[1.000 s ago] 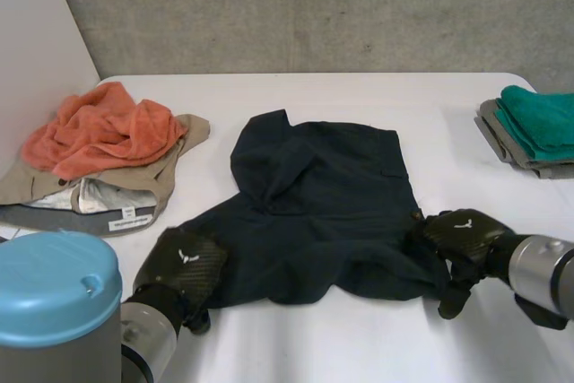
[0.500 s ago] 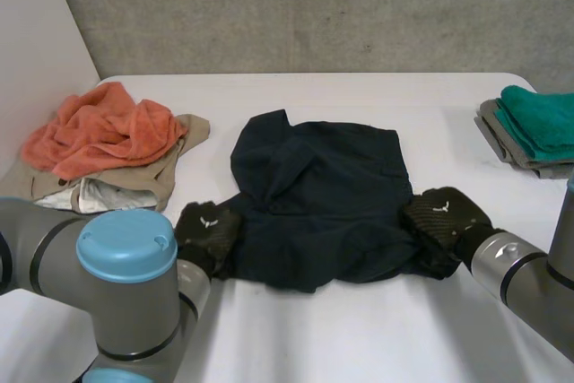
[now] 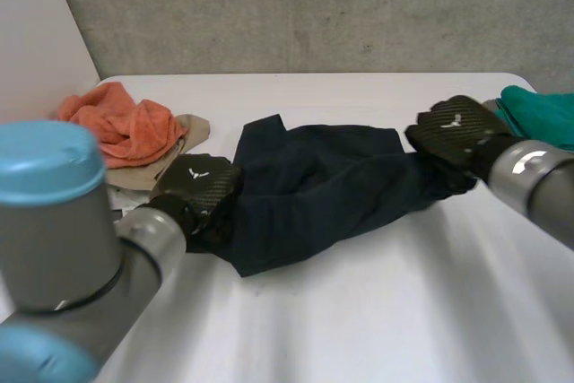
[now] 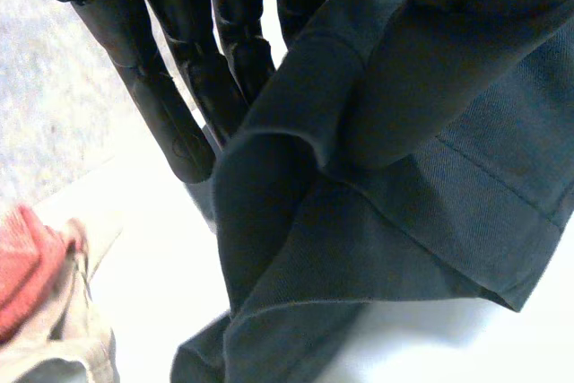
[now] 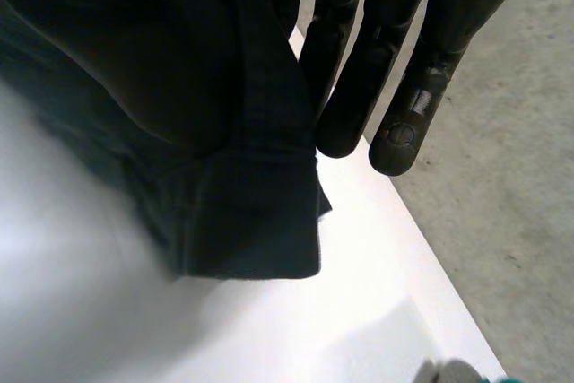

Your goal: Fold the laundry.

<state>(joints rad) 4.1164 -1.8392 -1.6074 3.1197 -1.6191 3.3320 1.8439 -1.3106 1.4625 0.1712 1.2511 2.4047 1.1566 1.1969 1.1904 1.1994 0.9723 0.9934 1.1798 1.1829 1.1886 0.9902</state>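
Over the surface (image 3: 359, 329), the left hand (image 3: 199, 187) and right hand (image 3: 453, 132) pinch opposite ends of the dark garment (image 3: 314, 195), which may slip if overstretched.

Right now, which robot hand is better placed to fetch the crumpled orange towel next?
Left, probably. The left robot hand pinches the dark navy fabric garment beside the crumpled orange towel; the right robot hand holds its opposite end, near the folded teal cloth.

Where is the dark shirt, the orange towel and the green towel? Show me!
dark shirt (image 3: 314, 190), head view, on its middle.
orange towel (image 3: 121, 123), head view, on its crumpled top.
green towel (image 3: 547, 118), head view, on its top fold.
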